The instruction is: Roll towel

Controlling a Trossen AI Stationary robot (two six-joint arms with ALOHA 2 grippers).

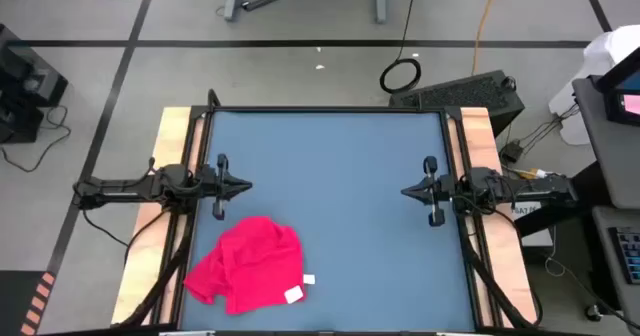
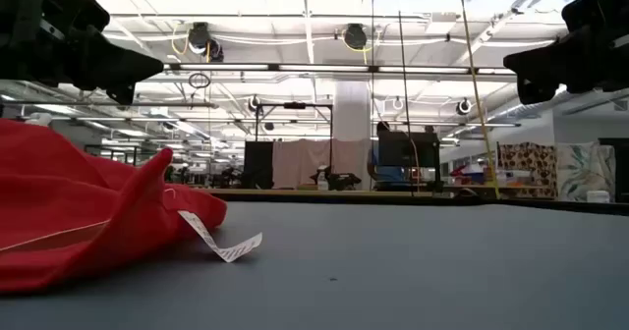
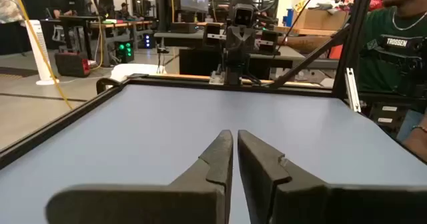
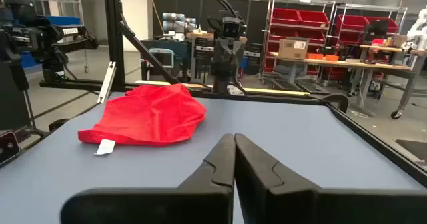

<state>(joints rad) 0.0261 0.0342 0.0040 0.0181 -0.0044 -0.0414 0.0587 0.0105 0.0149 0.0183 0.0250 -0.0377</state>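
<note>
Towel (image 1: 246,263), crumpled, on the table (image 1: 340,206) near its front-left corner, white tag (image 1: 295,294) showing, its folds hiding its underside; left gripper (image 1: 243,186) nearly closed, empty; right gripper (image 1: 408,190) fully closed, empty.

Towel (image 1: 248,264) lower left of the high view: soft red-pink cloth, matt, crumpled, with white papery-looking tag (image 1: 295,294). Table (image 1: 340,176): smooth matt blue-grey top, black frame, bare wood side boards (image 1: 172,136). Gripper fingers (image 4: 230,161): matt black, plastic-looking.
</note>
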